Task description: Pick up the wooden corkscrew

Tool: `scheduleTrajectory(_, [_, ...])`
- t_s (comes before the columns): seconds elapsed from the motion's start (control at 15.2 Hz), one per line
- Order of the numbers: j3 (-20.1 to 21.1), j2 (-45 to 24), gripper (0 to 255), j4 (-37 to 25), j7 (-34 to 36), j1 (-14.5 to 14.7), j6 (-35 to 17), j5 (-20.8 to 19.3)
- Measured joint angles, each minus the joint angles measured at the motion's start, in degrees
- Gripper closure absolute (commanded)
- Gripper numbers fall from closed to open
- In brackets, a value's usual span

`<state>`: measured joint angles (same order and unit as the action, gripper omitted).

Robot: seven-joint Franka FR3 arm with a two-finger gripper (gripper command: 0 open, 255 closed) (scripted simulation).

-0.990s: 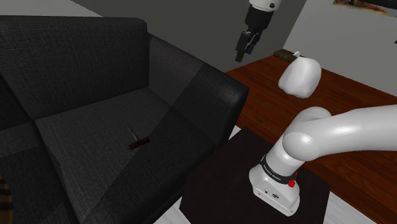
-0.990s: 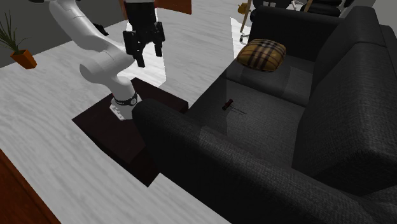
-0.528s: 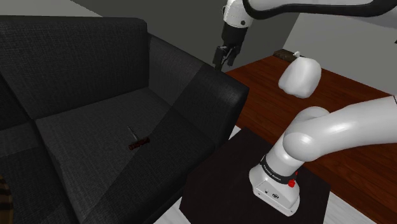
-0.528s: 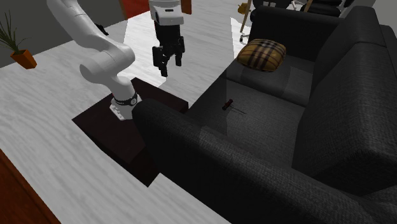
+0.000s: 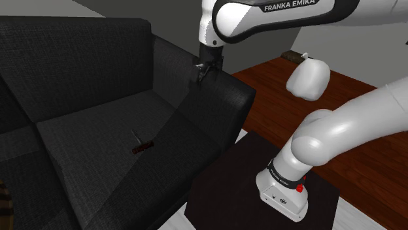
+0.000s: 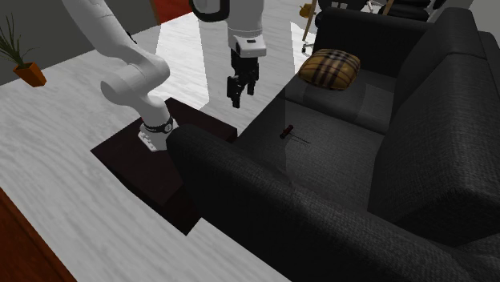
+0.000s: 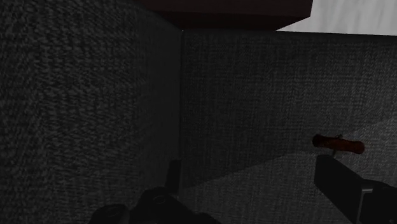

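Note:
The corkscrew (image 5: 142,146) is a small reddish-brown handle with a thin metal screw. It lies on the dark sofa's seat cushion (image 5: 98,150), seen in the second exterior view as the corkscrew (image 6: 286,132). My black gripper (image 5: 203,73) hangs open above the sofa's armrest (image 5: 222,88), well off from the corkscrew and higher than it. In the second exterior view the gripper (image 6: 239,96) points down beside the armrest. In the wrist view the gripper (image 7: 254,191) has its fingers apart, with the corkscrew (image 7: 338,144) just beyond the right finger (image 7: 343,184).
A plaid cushion (image 6: 330,66) rests at the sofa's far end. The sofa's backrest (image 5: 72,59) rises behind the seat. A white rounded object (image 5: 308,80) sits on a red-brown wooden surface (image 5: 353,98). My dark stand (image 5: 229,189) adjoins the armrest. A potted plant (image 6: 24,64) stands on the pale floor.
The arm has swung toward the sofa and lowered; the gripper went from high above the wooden surface to just over the armrest. The corkscrew has not moved.

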<state>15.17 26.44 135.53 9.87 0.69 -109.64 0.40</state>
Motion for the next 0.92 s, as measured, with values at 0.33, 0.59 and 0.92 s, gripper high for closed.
scheduleTrajectory(0.33, [4.0, -9.2, 0, -1.9, 6.4, 0.1, -6.0, -0.6])
scheduleTrajectory(0.59, [7.0, -18.2, 0, -5.9, 12.5, 0.3, -9.6, -2.7])
scheduleTrajectory(0.92, [9.1, -30.3, 0, -12.5, 20.1, 1.3, -12.9, -7.2])
